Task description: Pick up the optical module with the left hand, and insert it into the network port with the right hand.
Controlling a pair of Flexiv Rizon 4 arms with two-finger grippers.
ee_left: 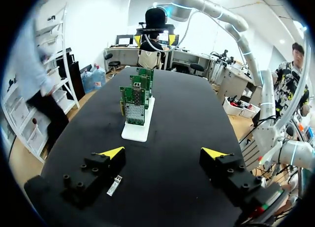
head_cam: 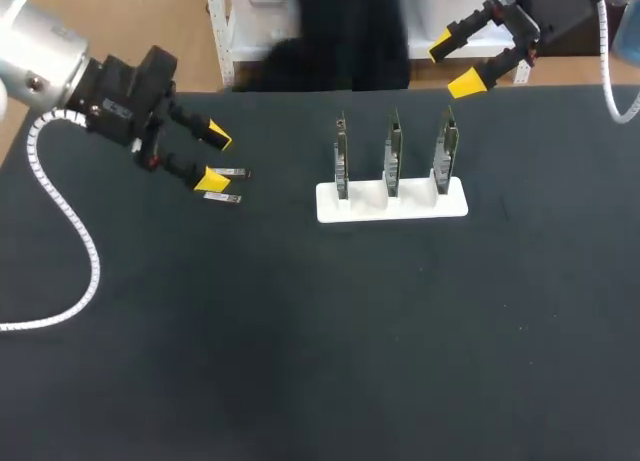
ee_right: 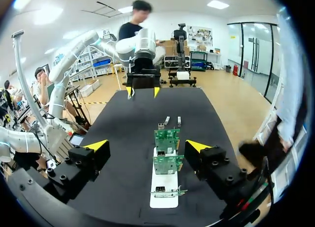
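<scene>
Two small silver optical modules (head_cam: 233, 172) (head_cam: 222, 197) lie on the black table, left of the middle. My left gripper (head_cam: 213, 157) hovers open just to their left, its yellow tips apart and nothing between them. In the left wrist view one module (ee_left: 114, 185) lies beside one finger of the left gripper (ee_left: 163, 153). A white rack (head_cam: 458, 203) holds three upright green network boards (head_cam: 392, 153). My right gripper (head_cam: 455, 67) hangs open above the table's far edge, behind the rack. From the right wrist, the boards (ee_right: 167, 138) stand between and ahead of the open right gripper (ee_right: 147, 145), with both modules (ee_right: 167, 120) (ee_right: 178, 121) beyond.
The black table (head_cam: 300, 361) spreads wide in front of the rack and modules. A white ribbed cable (head_cam: 70, 231) from my left arm trails over the table's left side. The rack (ee_left: 137, 131) stands ahead of the left gripper.
</scene>
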